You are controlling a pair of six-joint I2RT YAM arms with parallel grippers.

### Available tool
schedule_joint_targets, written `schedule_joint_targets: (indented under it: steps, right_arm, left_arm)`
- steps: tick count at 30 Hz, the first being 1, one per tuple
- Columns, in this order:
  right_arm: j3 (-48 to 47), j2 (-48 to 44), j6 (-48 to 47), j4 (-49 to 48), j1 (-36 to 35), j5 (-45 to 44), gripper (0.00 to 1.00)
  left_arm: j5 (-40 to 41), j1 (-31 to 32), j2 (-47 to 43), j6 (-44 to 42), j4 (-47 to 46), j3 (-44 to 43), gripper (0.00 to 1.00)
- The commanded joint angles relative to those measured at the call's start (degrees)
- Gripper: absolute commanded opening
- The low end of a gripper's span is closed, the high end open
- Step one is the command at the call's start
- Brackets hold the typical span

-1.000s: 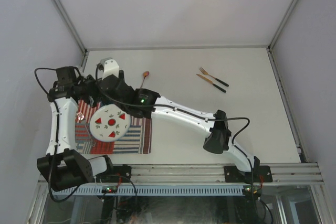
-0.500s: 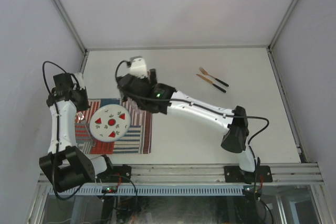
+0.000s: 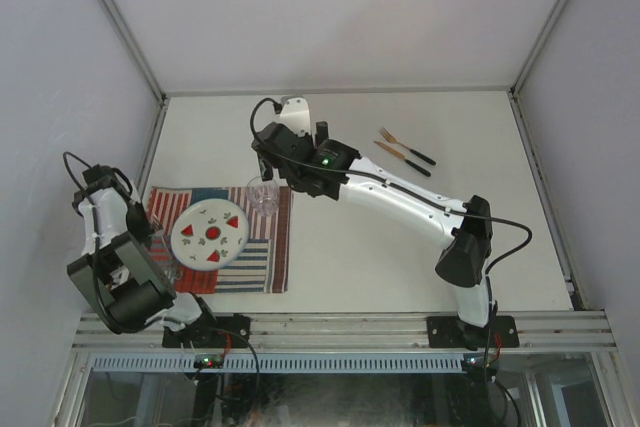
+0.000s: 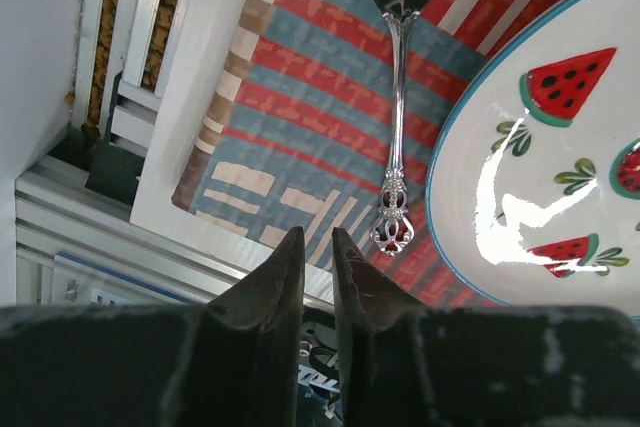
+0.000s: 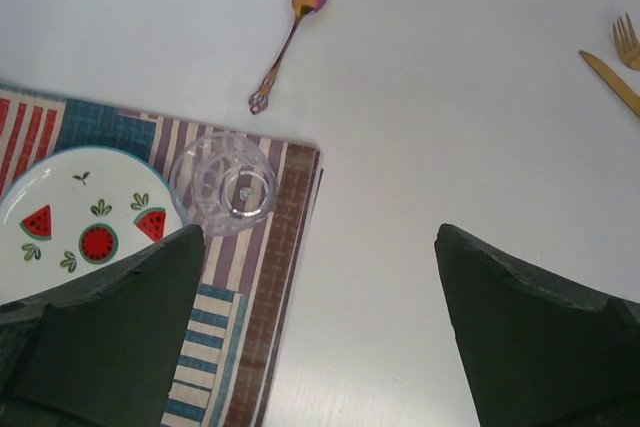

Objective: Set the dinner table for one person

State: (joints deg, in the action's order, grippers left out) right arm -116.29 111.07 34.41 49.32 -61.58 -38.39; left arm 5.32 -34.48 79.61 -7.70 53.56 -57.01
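The off-white dinner table (image 3: 420, 237) carries a striped placemat (image 3: 275, 247) at the near left. On the mat lie a watermelon plate (image 3: 210, 232) and a clear glass (image 3: 263, 194), upright at the mat's far right corner. A silver fork (image 4: 398, 97) lies on the mat left of the plate. My left gripper (image 4: 317, 235) hovers over the mat's near left edge, open by only a narrow gap and holding nothing. My right gripper (image 5: 320, 232) stands wide open and empty above bare table, right of the glass (image 5: 222, 182). A rainbow spoon (image 5: 288, 45) lies just beyond the mat.
A gold fork (image 3: 392, 136) and a gold knife (image 3: 400, 157) lie together at the far right of the table. Aluminium rails (image 3: 350, 329) run along the near edge. My left arm (image 3: 100, 209) is folded back at the table's left side.
The right arm swung away from the mat toward the far middle, uncovering the glass. The left arm drew back left and nearer, and its jaws narrowed.
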Motion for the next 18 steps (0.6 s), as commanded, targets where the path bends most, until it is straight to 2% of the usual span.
schedule_joint_targets:
  steps: [1, 3, 5, 6, 14, 18]
  right_arm:
    - [-1.26, -1.83, -1.55, 1.69, -0.50, 0.24, 0.98]
    - [-1.06, -1.99, -2.37, 1.69, -0.58, 0.19, 0.99]
    - [-0.75, -2.04, -2.66, 2.18, -0.51, 0.16, 0.99]
    - [-0.59, -2.00, -2.64, 2.37, -0.52, 0.13, 0.98]
    - [0.92, -2.62, -1.06, 4.66, -0.73, -0.62, 0.98]
    - [1.94, -2.81, -1.07, 4.22, -0.68, -0.46, 0.98]
  left_arm:
    - [0.88, -0.79, 1.11, 0.22, 1.17, -0.09, 0.25]
    - [1.80, -0.80, 1.24, -0.33, -0.10, 0.46, 0.32]
    - [-0.38, -0.89, 2.46, -0.94, -0.10, 0.46, 0.49]
    - [-1.39, -0.86, 3.55, -0.87, 0.10, 0.29, 0.52]
    - [-2.81, -0.39, 13.40, 0.77, -3.64, -2.55, 0.47]
    - [-0.85, 0.11, 17.03, 1.59, -6.72, -1.89, 0.41]
